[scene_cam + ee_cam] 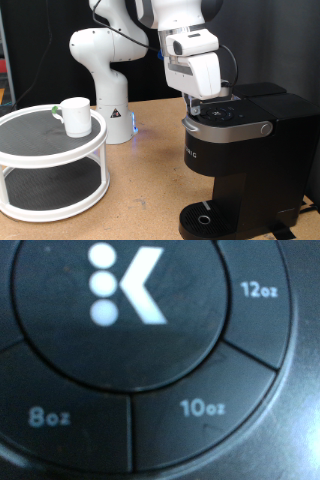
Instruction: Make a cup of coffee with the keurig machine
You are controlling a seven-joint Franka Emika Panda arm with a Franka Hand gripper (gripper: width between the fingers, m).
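A wooden table (150,180) carries everything, with a dark backdrop behind. The keurig machine (235,160) stands upright at the exterior view's right, tall axis vertical, its front and round drip tray (205,218) facing the view's bottom-left. The gripper (207,100) hangs straight down at the machine's top — its fingers are hidden, so I cannot tell how wide they stand. The wrist view is filled by the button dial (130,330) — 8oz, 10oz, 12oz. The cup (74,116) sits upright on a white two-tier stand (50,165) at the left, well apart.
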